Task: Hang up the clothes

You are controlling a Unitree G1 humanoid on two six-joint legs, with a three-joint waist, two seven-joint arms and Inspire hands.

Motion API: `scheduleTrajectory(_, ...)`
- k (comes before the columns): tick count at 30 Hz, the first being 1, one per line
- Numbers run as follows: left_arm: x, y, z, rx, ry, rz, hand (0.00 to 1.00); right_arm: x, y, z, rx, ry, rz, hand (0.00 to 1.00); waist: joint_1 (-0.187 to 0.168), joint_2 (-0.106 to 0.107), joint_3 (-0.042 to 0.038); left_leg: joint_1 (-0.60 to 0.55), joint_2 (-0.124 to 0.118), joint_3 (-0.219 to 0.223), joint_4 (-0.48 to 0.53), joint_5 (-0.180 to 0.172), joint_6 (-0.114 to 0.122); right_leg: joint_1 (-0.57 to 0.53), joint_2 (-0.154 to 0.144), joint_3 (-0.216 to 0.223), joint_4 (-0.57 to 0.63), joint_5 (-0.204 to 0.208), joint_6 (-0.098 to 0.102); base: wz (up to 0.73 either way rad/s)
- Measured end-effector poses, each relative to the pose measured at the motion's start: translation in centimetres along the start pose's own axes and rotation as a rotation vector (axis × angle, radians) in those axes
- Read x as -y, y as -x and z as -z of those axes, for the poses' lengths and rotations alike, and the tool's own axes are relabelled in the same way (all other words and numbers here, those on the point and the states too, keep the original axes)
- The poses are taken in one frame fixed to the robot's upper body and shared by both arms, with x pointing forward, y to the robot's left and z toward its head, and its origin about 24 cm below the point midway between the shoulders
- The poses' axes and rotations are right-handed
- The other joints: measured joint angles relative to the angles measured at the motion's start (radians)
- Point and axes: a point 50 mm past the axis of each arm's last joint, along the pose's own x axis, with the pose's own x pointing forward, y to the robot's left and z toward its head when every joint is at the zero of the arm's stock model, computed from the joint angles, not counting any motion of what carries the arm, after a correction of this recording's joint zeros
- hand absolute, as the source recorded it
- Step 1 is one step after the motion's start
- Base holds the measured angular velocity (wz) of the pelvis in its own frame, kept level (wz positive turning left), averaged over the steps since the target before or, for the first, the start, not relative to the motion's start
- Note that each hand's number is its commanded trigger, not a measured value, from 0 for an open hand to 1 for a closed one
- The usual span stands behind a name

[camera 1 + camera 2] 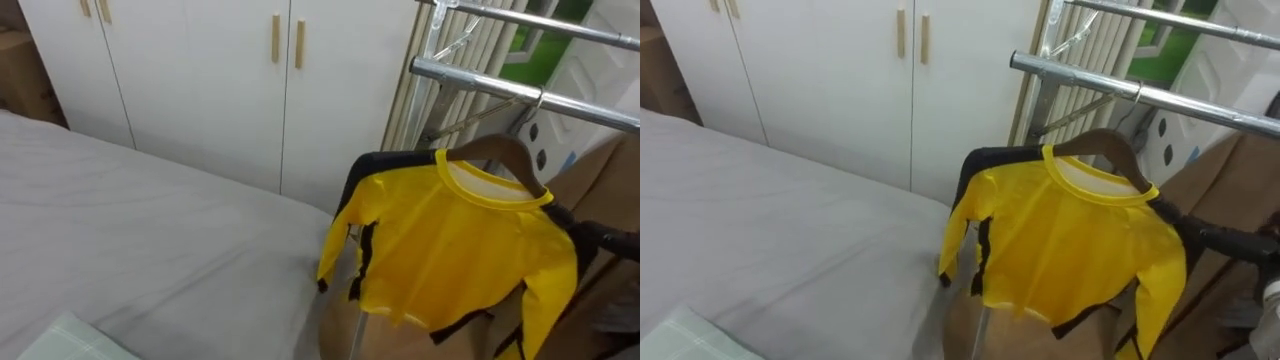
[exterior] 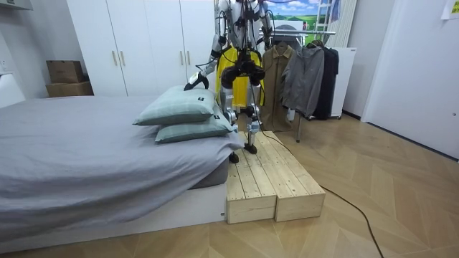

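**Yellow shirt is reaching the rail, right hand is unclear**

The robot is standing on the wooden platform (image 2: 276,179) at the far corner of the bed (image 1: 130,230), and it is facing the clothes rack.

The yellow shirt (image 1: 460,240) is hanging on a wooden hanger (image 1: 500,148). The hook of this hanger is rising to the lower metal rail (image 1: 470,78) of the rack. It seems to be lying over the rail, but I cannot say for sure that the rail is carrying the weight. The shirt is hanging just beyond the edge of the bed, with one sleeve falling down beside that edge.

The right arm (image 1: 605,238) is coming in from the right and is reaching to the shirt's shoulder. The right hand is not clear there, so I cannot tell if it is grasping the hanger or is released. The left hand (image 2: 195,84) is hanging low at the room view's left, above the pillows (image 2: 179,107). It is open.

In my judgement the task is nearing its end for this garment. What is remaining is to make sure the hook is sitting on the rail and to take the arm away. A brown coat (image 2: 276,72) and a grey jacket (image 2: 305,72) are already hanging on the rack.
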Motion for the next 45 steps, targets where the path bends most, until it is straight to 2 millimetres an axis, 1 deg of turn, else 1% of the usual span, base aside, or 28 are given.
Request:
scheduleTrajectory(3, 0.0, 0.0, 0.1, -0.010, 0.015, -0.005, 0.00, 1.1, 0.9, 1.7, -0.006, 0.046, 0.016, 0.00, -0.002, -0.001, 0.0002, 0.000, 0.000, 0.000, 0.000, 0.000, 0.000, 0.001, 0.000, 0.000, -0.002, 0.000, 0.000, 0.00)
scheduleTrajectory(5, 0.0, 0.1, 0.4, -0.016, 0.027, -0.014, 0.00, 2.6, 2.2, 4.2, -0.065, 0.083, 0.039, 0.00, -0.008, 0.000, 0.0004, 0.000, 0.000, -0.001, 0.000, 0.000, 0.000, 0.004, -0.001, 0.000, -0.004, 0.000, 0.000, 0.00)
scheduleTrajectory(6, 0.0, 0.2, 0.4, -0.019, 0.027, -0.014, 0.00, 2.9, 2.6, 4.9, -0.080, 0.091, 0.046, 0.00, -0.010, 0.001, 0.0006, 0.000, 0.000, 0.000, 0.000, 0.000, 0.000, 0.004, -0.001, 0.002, -0.004, 0.000, 0.000, 0.00)
scheduleTrajectory(7, 0.0, 0.3, 0.7, -0.033, 0.035, -0.013, 0.00, 3.0, 3.4, 6.0, -0.104, 0.095, 0.050, 0.00, -0.016, 0.004, 0.0013, 0.002, 0.000, 0.000, 0.000, 0.000, 0.000, 0.007, -0.001, 0.002, -0.003, 0.000, 0.000, -0.03)
scheduleTrajectory(8, 0.1, 0.4, 1.1, -0.048, 0.044, -0.011, 0.00, 3.1, 4.2, 7.0, -0.125, 0.095, 0.051, 0.00, -0.032, 0.008, 0.0025, 0.003, 0.000, 0.003, 0.000, 0.000, 0.000, 0.007, -0.001, 0.003, -0.002, -0.001, 0.000, -0.03)
scheduleTrajectory(9, 0.1, 0.5, 1.2, -0.055, 0.046, -0.011, 0.00, 3.2, 4.5, 7.4, -0.136, 0.095, 0.053, 0.00, -0.037, 0.010, 0.0034, 0.004, 0.000, 0.004, 0.000, 0.000, 0.000, 0.007, -0.001, 0.004, -0.002, -0.001, 0.001, -0.09)
scheduleTrajectory(10, 0.1, 0.5, 1.4, -0.067, 0.055, -0.012, 0.00, 3.4, 5.0, 8.3, -0.160, 0.095, 0.066, 0.00, -0.042, 0.017, 0.0068, 0.006, 0.000, 0.011, 0.000, 0.000, 0.000, 0.003, 0.001, 0.009, -0.002, -0.002, 0.000, -0.10)
scheduleTrajectory(11, 0.1, 0.5, 1.5, -0.075, 0.060, -0.012, 0.00, 3.5, 5.5, 9.0, -0.176, 0.102, 0.079, 0.00, -0.057, 0.021, 0.0075, 0.004, 0.001, 0.016, 0.000, 0.000, 0.000, -0.002, 0.002, 0.011, 0.001, -0.003, 0.000, -0.10)
scheduleTrajectory(12, 0.1, 0.5, 1.5, -0.078, 0.061, -0.012, 0.00, 3.5, 5.7, 9.3, -0.184, 0.103, 0.086, 0.00, -0.062, 0.024, 0.0087, 0.003, 0.001, 0.017, -0.001, 0.000, 0.000, -0.003, 0.003, 0.013, 0.002, -0.003, 0.001, -0.11)
scheduleTrajectory(13, 0.1, 0.6, 1.7, -0.089, 0.071, -0.012, 0.00, 3.7, 6.4, 10.1, -0.197, 0.101, 0.098, 0.00, -0.068, 0.031, 0.0063, 0.004, 0.001, 0.023, -0.003, -0.001, 0.000, -0.005, 0.006, 0.019, 0.002, -0.003, 0.001, -0.08)
scheduleTrajectory(14, 0.1, 0.8, 2.0, -0.101, 0.079, -0.012, 0.00, 4.0, 7.4, 11.1, -0.216, 0.104, 0.103, 0.00, -0.072, 0.039, 0.0012, 0.008, 0.003, 0.023, -0.010, -0.004, -0.004, -0.004, 0.008, 0.019, 0.002, -0.003, 0.001, -0.08)
scheduleTrajectory(15, 0.1, 0.9, 2.2, -0.106, 0.078, -0.011, 0.00, 4.1, 7.8, 11.6, -0.232, 0.104, 0.107, 0.00, -0.078, 0.041, -0.0001, 0.011, 0.003, 0.024, -0.013, -0.004, -0.005, -0.003, 0.010, 0.020, 0.003, -0.003, 0.001, 0.00)
scheduleTrajectory(16, 0.1, 1.1, 2.6, -0.117, 0.082, -0.010, 0.00, 4.4, 8.7, 12.7, -0.268, 0.101, 0.113, 0.00, -0.088, 0.044, -0.0001, 0.014, 0.003, 0.026, -0.013, -0.005, -0.005, 0.001, 0.010, 0.023, 0.002, -0.003, 0.001, -0.07)
scheduleTrajectory(17, 0.2, 1.2, 2.9, -0.125, 0.084, -0.007, 0.00, 4.6, 9.7, 13.8, -0.307, 0.097, 0.123, 0.00, -0.089, 0.048, -0.0009, 0.017, 0.003, 0.030, -0.014, -0.005, -0.005, 0.002, 0.011, 0.027, 0.002, -0.003, 0.001, -0.08)
scheduleTrajectory(18, 0.2, 1.3, 2.9, -0.129, 0.086, -0.006, 0.00, 4.8, 10.2, 14.4, -0.327, 0.094, 0.126, 0.00, -0.090, 0.049, -0.0005, 0.018, 0.003, 0.030, -0.014, -0.005, -0.005, 0.002, 0.013, 0.028, 0.002, -0.003, 0.001, -0.07)
scheduleTrajectory(20, 0.4, 1.4, 3.2, -0.141, 0.087, -0.001, 0.00, 5.0, 12.2, 16.6, -0.417, 0.054, 0.144, 0.00, -0.095, 0.053, -0.0005, 0.019, 0.003, 0.033, -0.014, -0.005, -0.004, 0.002, 0.013, 0.031, 0.003, -0.003, 0.001, -0.02)
scheduleTrajectory(21, 0.4, 1.4, 3.3, -0.142, 0.088, 0.000, 0.00, 5.0, 12.6, 17.1, -0.439, 0.041, 0.150, 0.00, -0.097, 0.053, 0.0000, 0.019, 0.003, 0.032, -0.014, -0.006, -0.005, 0.002, 0.011, 0.030, 0.003, -0.003, 0.001, 0.00)
scheduleTrajectory(22, 0.5, 1.5, 3.3, -0.142, 0.088, 0.002, 0.00, 5.2, 13.5, 18.2, -0.487, 0.021, 0.161, 0.00, -0.109, 0.058, -0.0006, 0.020, 0.003, 0.032, -0.015, -0.008, -0.005, 0.002, 0.014, 0.029, 0.002, -0.004, 0.003, 0.00)
scheduleTrajectory(23, 0.7, 1.6, 3.3, -0.146, 0.093, 0.007, 0.00, 5.5, 14.2, 19.2, -0.536, 0.018, 0.169, 0.00, -0.113, 0.062, 0.0003, 0.020, 0.002, 0.032, -0.015, -0.012, -0.005, 0.003, 0.017, 0.028, 0.002, -0.005, 0.004, 0.00)
scheduleTrajectory(24, 0.8, 1.7, 3.4, -0.151, 0.096, 0.009, 0.00, 5.7, 14.6, 19.7, -0.561, 0.023, 0.174, 0.00, -0.114, 0.069, 0.0006, 0.020, 0.002, 0.032, -0.015, -0.013, -0.005, 0.003, 0.017, 0.029, 0.001, -0.005, 0.004, 0.00)
scheduleTrajectory(26, 1.3, 2.1, 3.6, -0.169, 0.106, 0.025, 0.00, 6.9, 16.6, 21.5, -0.650, 0.049, 0.203, 0.00, -0.119, 0.080, -0.0061, 0.022, 0.002, 0.033, -0.015, -0.019, -0.004, 0.006, 0.016, 0.028, 0.001, -0.007, 0.007, 0.00)
scheduleTrajectory(29, 1.6, 2.3, 3.9, -0.203, 0.156, 0.048, 0.00, 7.7, 18.4, 22.8, -0.720, 0.071, 0.227, 0.00, -0.128, 0.095, -0.0031, 0.024, 0.000, 0.031, -0.015, -0.021, -0.003, 0.009, 0.014, 0.029, 0.002, -0.012, 0.008, 0.00)
scheduleTrajectory(30, 1.6, 2.3, 4.0, -0.208, 0.164, 0.052, 0.00, 7.7, 18.6, 22.9, -0.729, 0.072, 0.228, 0.00, -0.131, 0.096, -0.0026, 0.024, 0.000, 0.031, -0.015, -0.021, -0.003, 0.009, 0.013, 0.031, 0.002, -0.012, 0.008, -0.04)
scheduleTrajectory(32, 1.6, 2.4, 4.3, -0.225, 0.175, 0.067, 0.00, 7.3, 19.1, 23.4, -0.749, 0.115, 0.186, 0.00, -0.135, 0.097, -0.0023, 0.025, 0.000, 0.028, -0.010, -0.020, -0.002, 0.008, 0.012, 0.044, 0.003, -0.013, 0.008, -0.10)
scheduleTrajectory(36, 1.6, 2.3, 4.4, -0.232, 0.200, 0.095, 0.00, 6.3, 19.4, 23.8, -0.759, 0.197, 0.075, 0.00, -0.137, 0.098, -0.0019, 0.025, -0.002, 0.025, -0.009, -0.020, -0.002, 0.008, 0.015, 0.050, 0.001, -0.014, 0.010, -0.02)
scheduleTrajectory(39, 1.7, 2.2, 4.2, -0.227, 0.211, 0.118, 0.00, 5.6, 20.3, 24.5, -0.798, 0.261, -0.010, 0.00, -0.136, 0.100, -0.0022, 0.020, -0.003, 0.024, -0.009, -0.020, -0.002, 0.003, 0.011, 0.046, 0.000, -0.014, 0.011, 0.00)
scheduleTrajectory(41, 1.8, 2.1, 4.1, -0.231, 0.235, 0.135, 0.00, 4.8, 21.0, 25.1, -0.826, 0.311, -0.065, 0.00, -0.136, 0.104, -0.0034, 0.010, -0.005, 0.021, -0.008, -0.020, -0.001, -0.004, 0.004, 0.032, -0.001, -0.014, 0.011, 0.09)
scheduleTrajectory(45, 2.1, 2.0, 3.7, -0.231, 0.276, 0.180, 0.00, 4.8, 21.9, 25.8, -0.873, 0.368, -0.123, 0.00, -0.132, 0.113, -0.0040, 0.004, -0.010, 0.000, -0.008, -0.016, 0.004, -0.005, -0.002, 0.022, -0.002, -0.016, 0.014, 0.09)
